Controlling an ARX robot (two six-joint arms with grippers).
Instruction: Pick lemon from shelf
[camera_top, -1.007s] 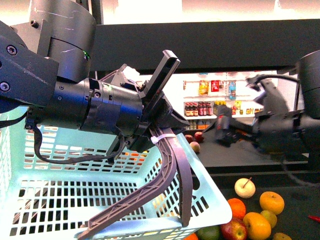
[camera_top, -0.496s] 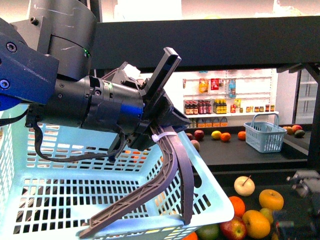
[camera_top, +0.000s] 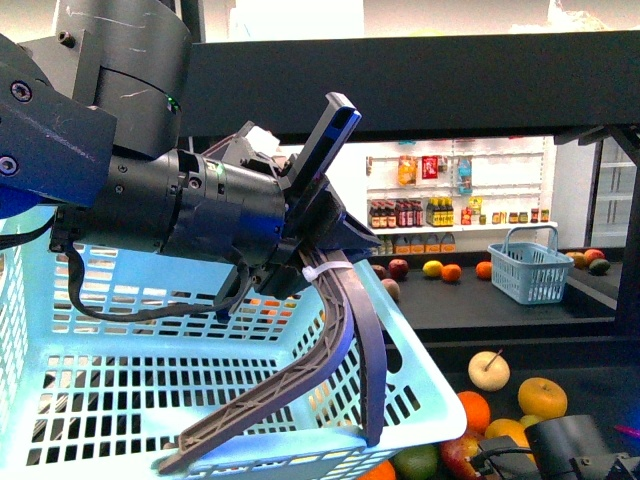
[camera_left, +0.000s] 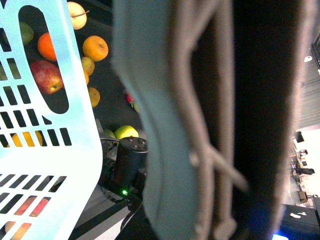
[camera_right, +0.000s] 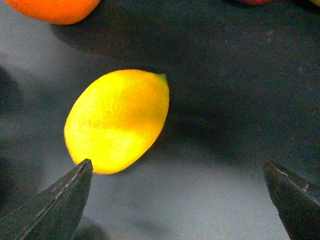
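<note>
right gripper: seen open in the right wrist view, its two dark fingertips spread wide with nothing clasped between them
lemon: laid on its side on the dark tray of the shelf, just ahead of the right gripper; it is set close by one fingertip and well apart from the other (whether skin and fingertip touch cannot be told)
orange: found beyond the lemon, farther from the right gripper, and cut off by the picture's edge
left gripper: closed on the basket handle, which is raised up to it; a white zip tie is seen on the handle just under the grip
basket: pale blue and slotted, hung below the left gripper by that handle and tilted
left wrist view: taken up mostly by the blurred handle and the basket wall, both very near the left gripper; loose fruit is made out on a dark surface beyond
right arm: only a dark housing is shown at the lower edge of the front view, its gripper hidden there
pale apple: stemmed, lying above and beside that housing among other fruit
</note>
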